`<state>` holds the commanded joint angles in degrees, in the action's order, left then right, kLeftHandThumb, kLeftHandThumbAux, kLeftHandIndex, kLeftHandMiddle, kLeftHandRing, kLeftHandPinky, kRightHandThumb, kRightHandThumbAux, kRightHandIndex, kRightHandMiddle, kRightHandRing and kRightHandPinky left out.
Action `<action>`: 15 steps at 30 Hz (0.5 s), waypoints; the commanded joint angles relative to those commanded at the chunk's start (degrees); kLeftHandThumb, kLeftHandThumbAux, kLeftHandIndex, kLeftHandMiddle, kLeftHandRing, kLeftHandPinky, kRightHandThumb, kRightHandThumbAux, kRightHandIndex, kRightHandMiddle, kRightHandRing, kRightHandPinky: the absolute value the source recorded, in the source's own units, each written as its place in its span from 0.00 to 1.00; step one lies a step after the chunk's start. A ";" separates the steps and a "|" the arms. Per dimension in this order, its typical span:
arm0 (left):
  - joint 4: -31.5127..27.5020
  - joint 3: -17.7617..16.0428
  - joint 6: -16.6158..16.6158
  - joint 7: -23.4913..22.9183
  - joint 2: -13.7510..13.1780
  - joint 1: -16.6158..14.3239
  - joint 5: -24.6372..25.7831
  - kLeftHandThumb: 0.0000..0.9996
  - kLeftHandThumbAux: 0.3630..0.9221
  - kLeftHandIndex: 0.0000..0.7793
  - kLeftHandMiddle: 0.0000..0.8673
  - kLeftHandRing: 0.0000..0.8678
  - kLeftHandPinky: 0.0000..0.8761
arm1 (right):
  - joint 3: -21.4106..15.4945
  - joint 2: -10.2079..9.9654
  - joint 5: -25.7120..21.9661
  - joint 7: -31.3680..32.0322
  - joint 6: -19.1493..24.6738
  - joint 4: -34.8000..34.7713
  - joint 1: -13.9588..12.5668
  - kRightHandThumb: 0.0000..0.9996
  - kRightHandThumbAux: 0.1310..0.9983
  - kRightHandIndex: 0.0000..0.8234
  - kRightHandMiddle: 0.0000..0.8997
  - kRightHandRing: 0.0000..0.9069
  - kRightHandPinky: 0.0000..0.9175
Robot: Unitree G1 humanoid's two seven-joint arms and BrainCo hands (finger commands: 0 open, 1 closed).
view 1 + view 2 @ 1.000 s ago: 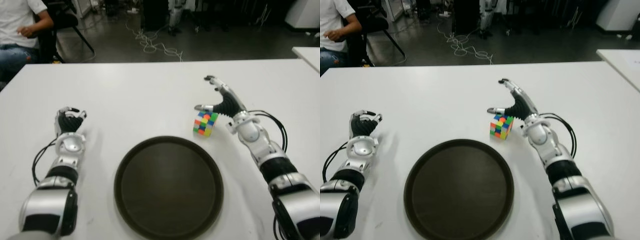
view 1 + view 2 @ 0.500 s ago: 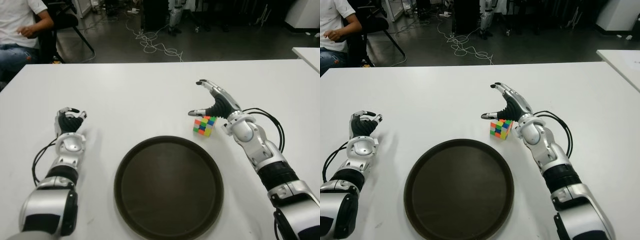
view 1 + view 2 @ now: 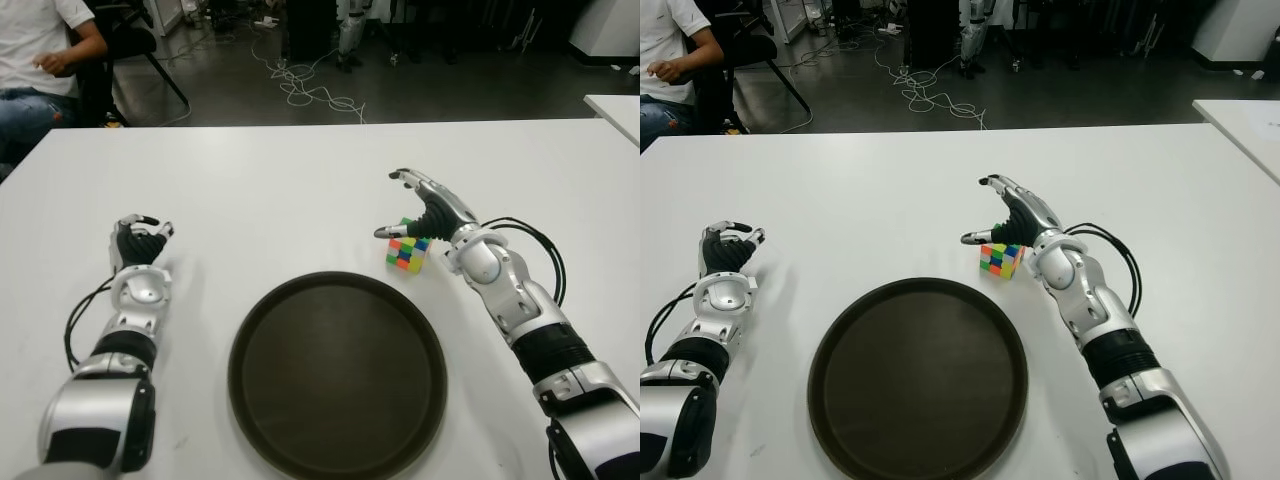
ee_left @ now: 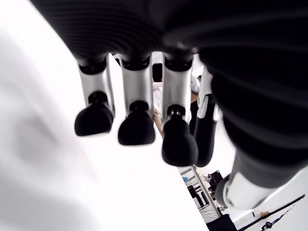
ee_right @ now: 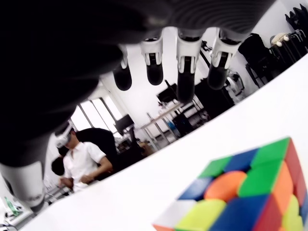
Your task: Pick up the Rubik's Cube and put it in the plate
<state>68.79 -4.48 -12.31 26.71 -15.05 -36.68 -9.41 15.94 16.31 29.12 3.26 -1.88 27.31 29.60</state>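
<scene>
The Rubik's Cube [image 3: 405, 253] stands on the white table [image 3: 270, 190], just beyond the far right rim of the round dark plate [image 3: 337, 380], which holds nothing. My right hand [image 3: 404, 206] arches over the cube from the right with its fingers spread and open. Its thumb [image 3: 385, 232] reaches past the cube's left top edge. In the right wrist view the cube [image 5: 240, 197] lies under the fingertips [image 5: 185, 86] with a gap between them. My left hand [image 3: 138, 240] shows at the left of the plate with relaxed fingers [image 4: 137, 127] and nothing in it.
A seated person [image 3: 40, 50] is at the table's far left corner. Cables [image 3: 310, 85] lie on the floor beyond the table. Another white table's corner [image 3: 615, 105] shows at the right.
My right hand has swung left and lowered over the cube, thumb now past its left edge. The cube has barely shifted. The left hand has not moved.
</scene>
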 joint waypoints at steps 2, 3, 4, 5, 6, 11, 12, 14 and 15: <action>-0.01 0.01 -0.02 -0.14 -0.01 0.02 0.02 0.71 0.60 0.57 0.95 0.94 0.92 | 0.03 0.02 -0.02 0.13 0.45 -0.14 -0.03 0.00 0.54 0.07 0.08 0.12 0.07; -0.02 0.01 -0.03 -0.20 -0.02 0.03 0.02 0.71 0.60 0.57 0.95 0.94 0.92 | 0.05 0.04 -0.03 0.18 0.60 -0.20 -0.04 0.00 0.54 0.07 0.08 0.11 0.07; -0.02 0.02 -0.04 -0.27 -0.03 0.04 0.03 0.71 0.60 0.57 0.94 0.94 0.92 | 0.06 0.07 -0.04 0.20 0.72 -0.18 -0.04 0.00 0.54 0.07 0.08 0.11 0.06; -0.03 0.03 -0.06 -0.31 -0.04 0.04 0.03 0.71 0.60 0.57 0.94 0.94 0.92 | 0.08 0.10 -0.04 0.21 0.81 -0.17 -0.03 0.00 0.55 0.07 0.08 0.10 0.06; -0.06 0.03 -0.11 -0.33 -0.01 0.06 0.03 0.71 0.61 0.57 0.94 0.94 0.92 | 0.09 0.13 -0.03 0.25 0.93 -0.23 -0.05 0.00 0.55 0.07 0.07 0.10 0.06; -0.18 0.00 -0.52 -0.24 0.10 0.17 0.07 0.71 0.61 0.57 0.94 0.94 0.91 | -0.05 0.31 -0.10 0.02 1.08 0.20 -0.17 0.00 0.59 0.07 0.08 0.09 0.07; -0.19 -0.01 -0.56 -0.22 0.12 0.19 0.08 0.71 0.61 0.57 0.94 0.94 0.91 | -0.09 0.30 -0.11 -0.07 1.14 0.30 -0.19 0.00 0.59 0.07 0.08 0.09 0.08; -0.23 -0.02 -0.60 -0.20 0.14 0.21 0.10 0.71 0.61 0.57 0.94 0.94 0.91 | -0.14 0.31 -0.11 -0.17 1.26 0.41 -0.24 0.00 0.60 0.07 0.08 0.10 0.08; -0.26 -0.01 -0.62 -0.19 0.16 0.22 0.10 0.71 0.61 0.57 0.94 0.94 0.91 | -0.17 0.34 -0.10 -0.20 1.30 0.45 -0.27 0.00 0.60 0.07 0.08 0.10 0.08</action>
<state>68.54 -4.50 -12.92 26.52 -14.89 -36.46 -9.32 15.77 16.65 29.01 3.06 -0.58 27.76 29.33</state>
